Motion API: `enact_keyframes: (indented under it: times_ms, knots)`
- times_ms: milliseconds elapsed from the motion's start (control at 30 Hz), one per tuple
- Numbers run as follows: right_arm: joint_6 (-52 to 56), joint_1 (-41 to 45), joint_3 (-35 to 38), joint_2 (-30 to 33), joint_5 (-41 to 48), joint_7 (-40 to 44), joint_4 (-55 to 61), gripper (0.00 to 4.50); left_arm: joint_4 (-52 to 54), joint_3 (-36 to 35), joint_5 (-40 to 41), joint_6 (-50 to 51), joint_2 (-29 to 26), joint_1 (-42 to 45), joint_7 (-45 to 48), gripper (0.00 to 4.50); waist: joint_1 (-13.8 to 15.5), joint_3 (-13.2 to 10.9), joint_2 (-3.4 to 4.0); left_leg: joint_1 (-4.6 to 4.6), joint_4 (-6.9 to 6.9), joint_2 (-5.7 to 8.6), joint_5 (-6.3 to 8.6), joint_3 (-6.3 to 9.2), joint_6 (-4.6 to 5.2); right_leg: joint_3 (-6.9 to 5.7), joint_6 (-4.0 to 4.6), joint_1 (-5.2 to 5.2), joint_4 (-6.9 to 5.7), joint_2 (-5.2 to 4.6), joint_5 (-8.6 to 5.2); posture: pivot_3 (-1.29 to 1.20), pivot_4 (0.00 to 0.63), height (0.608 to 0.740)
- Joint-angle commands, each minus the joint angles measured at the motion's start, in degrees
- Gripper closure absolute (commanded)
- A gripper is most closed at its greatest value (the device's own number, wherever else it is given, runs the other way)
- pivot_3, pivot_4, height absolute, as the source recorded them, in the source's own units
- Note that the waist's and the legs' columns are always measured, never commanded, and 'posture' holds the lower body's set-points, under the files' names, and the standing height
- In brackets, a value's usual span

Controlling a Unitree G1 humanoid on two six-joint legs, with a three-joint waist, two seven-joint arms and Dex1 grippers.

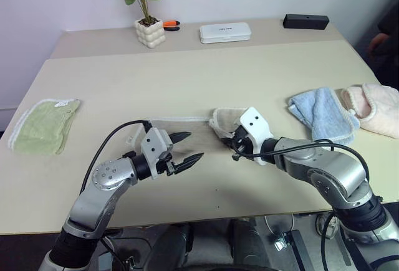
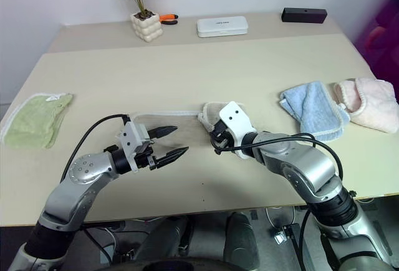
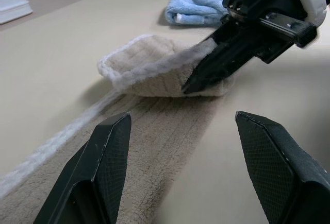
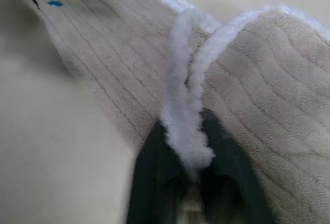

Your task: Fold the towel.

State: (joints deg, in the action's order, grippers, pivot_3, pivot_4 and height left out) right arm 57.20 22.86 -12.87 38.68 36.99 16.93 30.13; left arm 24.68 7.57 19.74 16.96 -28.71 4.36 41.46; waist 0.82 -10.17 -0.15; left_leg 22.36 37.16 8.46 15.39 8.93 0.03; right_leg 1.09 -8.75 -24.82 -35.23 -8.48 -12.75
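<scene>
right wrist view: right gripper (image 4: 192, 147) pinches the towel (image 4: 268, 105) edge; left gripper (image 1: 187, 148) level, jaws apart.

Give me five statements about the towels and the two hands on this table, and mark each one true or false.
1. The right hand pinches the white edging of the beige towel. True.
2. The left hand is clamped on the beige towel. False: its fingers stand apart, holding nothing.
3. The light green towel lies near the table's left edge. True.
4. The light blue towel lies spread out flat under the left hand. False: it lies bunched at the right, beside the pink towel.
5. The beige towel's right end is turned over onto itself. True.
</scene>
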Motion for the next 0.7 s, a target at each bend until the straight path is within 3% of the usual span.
enact_keyframes:
  times_ms: [33,67,200,233,300,433,600,700]
  knots:
    - [-3.13,-1.45,6.50,1.29,2.36,4.70,6.36,2.02,1.86,-1.92,0.72,0.16,-0.33,-0.53,-0.49,1.24,0.11,0.00,0.00,0.00,0.00,0.00,0.00,0.00,0.00,0.00,0.00,0.00,0.00,-0.01,0.00,0.00,0.150,0.740]
    - [-3.33,-2.11,8.80,1.24,3.75,5.62,7.11,1.67,1.91,-2.45,1.12,0.52,-0.24,-0.69,-0.83,1.24,0.05,0.00,0.00,0.01,-0.01,0.00,0.01,0.01,0.01,-0.01,0.00,0.01,0.01,0.00,0.00,0.00,0.150,0.740]
    - [-3.42,-4.01,17.55,-0.74,10.24,7.53,7.02,1.67,2.07,-4.72,2.16,1.69,-0.15,-1.46,-2.15,1.24,-0.06,0.00,0.00,-0.01,-0.01,0.00,0.08,0.02,0.14,-0.01,0.00,0.02,0.01,0.00,0.00,0.00,0.150,0.740]
    - [-3.04,-3.74,18.56,-1.45,10.83,6.92,6.02,1.97,2.07,-5.16,2.22,1.88,-0.21,-1.67,-2.33,1.24,-0.10,0.00,0.00,-0.02,-0.01,0.00,0.08,0.02,0.14,-0.01,0.00,0.02,0.01,0.01,0.00,0.00,0.150,0.740]
    - [-5.68,-2.71,15.46,-0.98,5.15,7.36,2.43,2.64,2.35,-6.45,2.73,2.49,-0.06,-2.49,-3.15,1.24,-0.10,0.00,0.00,-0.03,-0.02,-0.02,0.08,0.02,0.14,-0.01,0.00,0.02,0.00,0.02,0.00,0.00,0.150,0.740]
    - [-12.25,-0.75,7.05,-3.13,-5.44,7.69,-6.36,4.44,3.59,-8.92,5.32,4.71,0.91,-3.54,-5.05,1.24,-0.18,0.00,0.00,-0.05,-0.02,-0.02,0.07,-0.01,0.12,-0.01,0.01,0.03,-0.01,0.02,0.01,0.00,0.150,0.740]
    - [-22.37,-2.34,-4.07,-5.78,-17.77,11.18,-17.42,4.44,5.66,-10.65,5.97,6.49,0.80,-5.76,-6.90,1.24,-0.08,0.00,-0.01,-0.05,-0.03,-0.02,-0.08,-0.02,-0.14,0.00,0.01,0.00,-0.03,0.01,0.01,0.00,0.150,0.740]
    - [-25.93,-3.82,-6.17,-6.97,-21.05,12.79,-19.68,4.44,7.84,-11.91,6.30,7.58,0.82,-8.48,-8.54,1.24,-0.19,0.03,-0.04,-0.05,-0.02,0.00,-0.07,-0.07,-0.14,0.04,0.01,0.02,-0.01,-0.01,0.01,0.00,0.150,0.740]
